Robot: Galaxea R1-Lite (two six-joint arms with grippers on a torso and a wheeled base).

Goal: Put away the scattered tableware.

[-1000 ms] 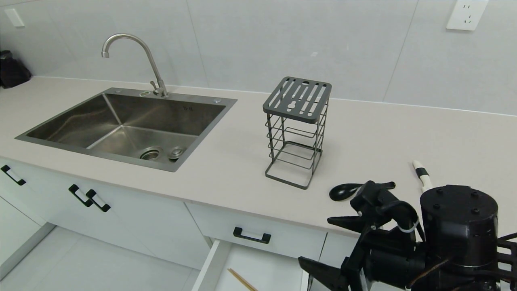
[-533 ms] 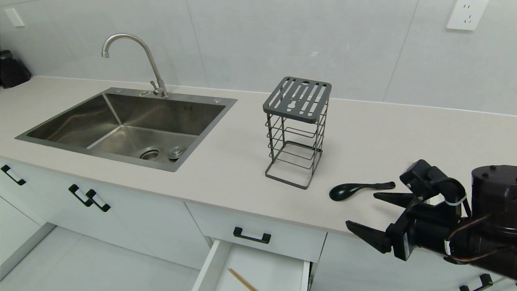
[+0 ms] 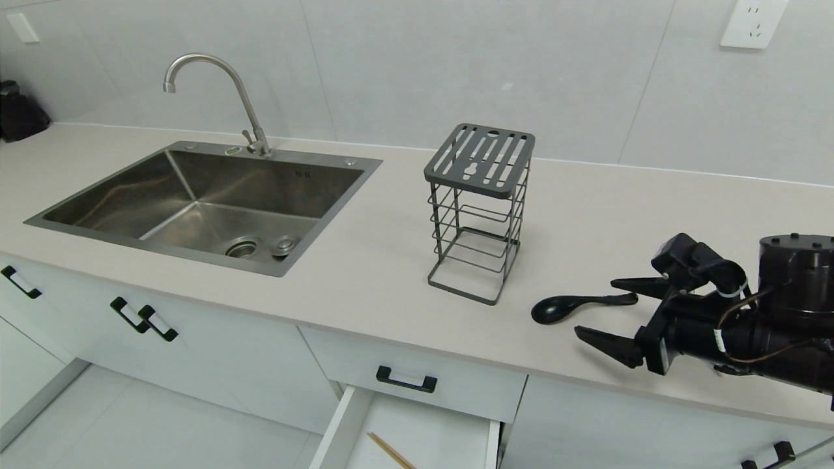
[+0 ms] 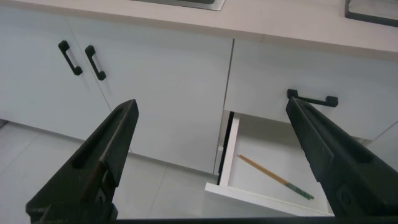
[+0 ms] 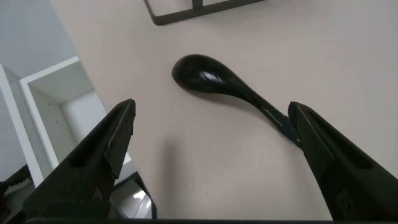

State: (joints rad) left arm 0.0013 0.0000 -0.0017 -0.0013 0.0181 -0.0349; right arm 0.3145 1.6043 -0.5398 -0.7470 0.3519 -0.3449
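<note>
A black spoon (image 3: 548, 310) lies on the beige counter (image 3: 365, 273), bowl toward the wire rack, handle pointing right. My right gripper (image 3: 594, 307) hovers open at the handle's end, one finger behind it and one in front. In the right wrist view the spoon (image 5: 208, 76) lies just ahead of the open right gripper (image 5: 217, 162). My left gripper (image 4: 214, 155) stands open and holds nothing, low in front of the cabinets. It faces the open white drawer (image 4: 249, 186), in which a chopstick (image 4: 273, 178) lies. The drawer (image 3: 355, 423) and chopstick (image 3: 389, 451) also show under the counter.
A dark wire rack (image 3: 479, 215) with a slotted top stands mid-counter, left of the spoon. A steel sink (image 3: 104, 195) with a faucet (image 3: 215, 71) takes up the left side. Black handles (image 3: 405, 380) mark the drawer fronts below. The tiled wall runs behind.
My right arm moved forward from in front of the counter edge and swung right. Its open gripper now sits over the counter at the spoon's handle. The spoon has not moved.
</note>
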